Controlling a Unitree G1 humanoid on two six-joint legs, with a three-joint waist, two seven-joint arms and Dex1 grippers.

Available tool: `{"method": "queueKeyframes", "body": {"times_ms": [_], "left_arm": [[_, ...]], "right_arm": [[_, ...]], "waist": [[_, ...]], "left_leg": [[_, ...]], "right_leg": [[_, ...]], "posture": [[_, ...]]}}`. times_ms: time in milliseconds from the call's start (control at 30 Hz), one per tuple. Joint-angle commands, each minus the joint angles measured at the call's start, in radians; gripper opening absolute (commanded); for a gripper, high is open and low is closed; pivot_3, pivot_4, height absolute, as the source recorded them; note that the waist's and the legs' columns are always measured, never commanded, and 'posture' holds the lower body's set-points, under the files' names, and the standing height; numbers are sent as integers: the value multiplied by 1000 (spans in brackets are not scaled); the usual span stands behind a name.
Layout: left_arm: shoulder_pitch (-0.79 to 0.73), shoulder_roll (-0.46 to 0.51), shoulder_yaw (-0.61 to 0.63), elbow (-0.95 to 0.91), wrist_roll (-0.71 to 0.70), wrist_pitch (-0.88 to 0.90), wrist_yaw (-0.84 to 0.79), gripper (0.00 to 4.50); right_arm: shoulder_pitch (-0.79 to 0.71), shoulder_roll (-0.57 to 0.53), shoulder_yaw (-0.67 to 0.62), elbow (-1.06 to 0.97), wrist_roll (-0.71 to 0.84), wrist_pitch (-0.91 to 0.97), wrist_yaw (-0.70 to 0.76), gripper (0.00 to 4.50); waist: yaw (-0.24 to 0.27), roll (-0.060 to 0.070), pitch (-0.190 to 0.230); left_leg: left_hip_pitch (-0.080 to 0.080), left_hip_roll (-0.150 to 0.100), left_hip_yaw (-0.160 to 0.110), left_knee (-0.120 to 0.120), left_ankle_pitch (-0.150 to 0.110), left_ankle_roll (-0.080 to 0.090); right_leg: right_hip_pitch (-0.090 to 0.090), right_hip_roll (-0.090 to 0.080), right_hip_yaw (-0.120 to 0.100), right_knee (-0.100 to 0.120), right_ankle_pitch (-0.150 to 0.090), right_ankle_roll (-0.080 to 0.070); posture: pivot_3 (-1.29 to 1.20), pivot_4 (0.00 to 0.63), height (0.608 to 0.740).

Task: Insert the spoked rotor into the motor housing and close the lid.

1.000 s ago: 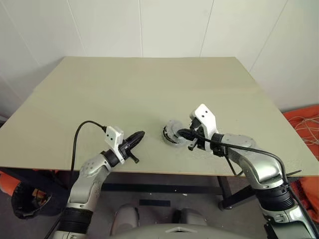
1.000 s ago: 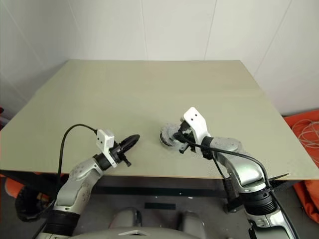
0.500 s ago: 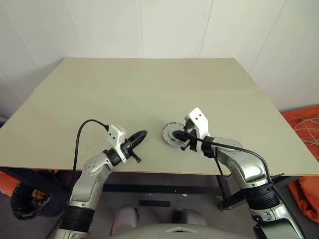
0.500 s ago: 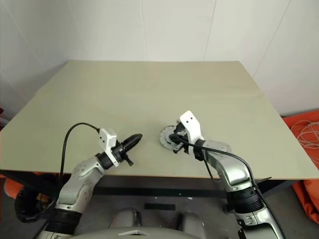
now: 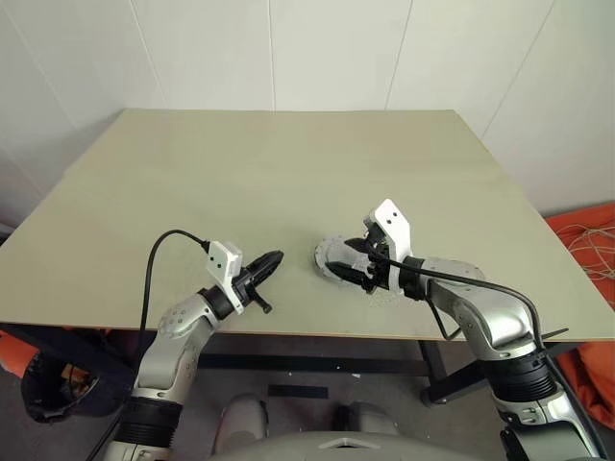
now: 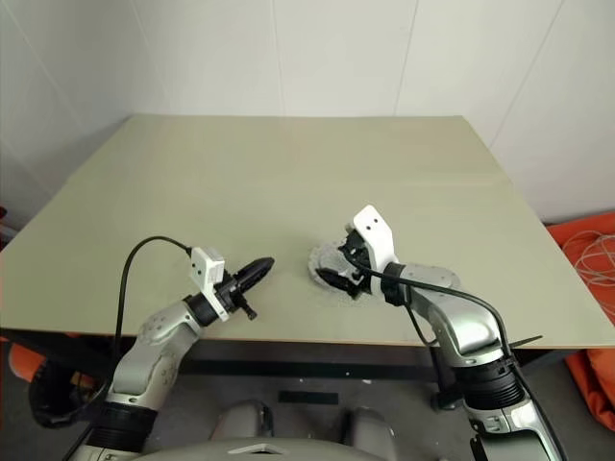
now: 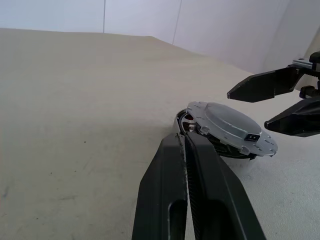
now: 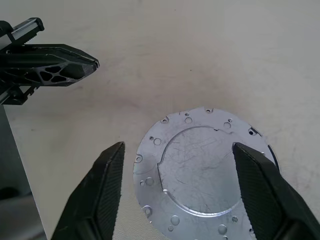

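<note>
From where I stand, the round grey metal lid lies tilted over the silvery round motor housing, the pair sitting near the front edge of the pale beige table, at about five o'clock from the table's middle. The spoked rotor I cannot make out; judging by the dark gap under the lid's edge in the left wrist view, it may already be inside, but that is a guess. The right gripper hangs over the lid with its two black fingers spread wide to either side of the disc, holding nothing. The left gripper sits at nine o'clock of the housing, well apart from it, pinched tight and empty, pointing toward it. The step in hand looks like seating the lid fully. To do that well, I would keep the right hand centred over the disc, press straight down instead of from one rim so the lid does not tip, and let the left hand brace the housing's nine o'clock side so it cannot slide across the smooth tabletop
</note>
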Motion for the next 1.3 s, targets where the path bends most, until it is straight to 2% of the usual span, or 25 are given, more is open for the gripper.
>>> {"method": "queueKeyframes", "body": {"times_ms": [33,633,1233,1300], "left_arm": [[-13,5,13,-31,-13,-10,1,189],[-9,-3,-8,-102,-10,32,44,189],[-22,10,15,-56,-20,20,22,189],[-20,12,19,-66,-24,27,22,189]], "right_arm": [[-40,-10,-1,10,6,-24,25,4474],[-141,-9,39,272,-82,-188,117,4474],[-101,-8,43,259,-99,-193,160,4474],[-106,-4,41,271,-105,-196,152,4081]], "waist": [[0,0,0],[-1,0,0],[-1,0,0],[-1,0,0]], "left_leg": [[0,0,0,0,0,0],[-1,0,0,0,0,0],[-1,0,0,0,0,0],[-1,0,0,0,0,0]], "right_leg": [[0,0,0,0,0,0],[0,0,0,1,0,0],[0,0,0,1,0,0],[0,0,0,1,0,0]], "posture": [[0,0,740],[0,0,740],[0,0,740],[0,0,740]]}}
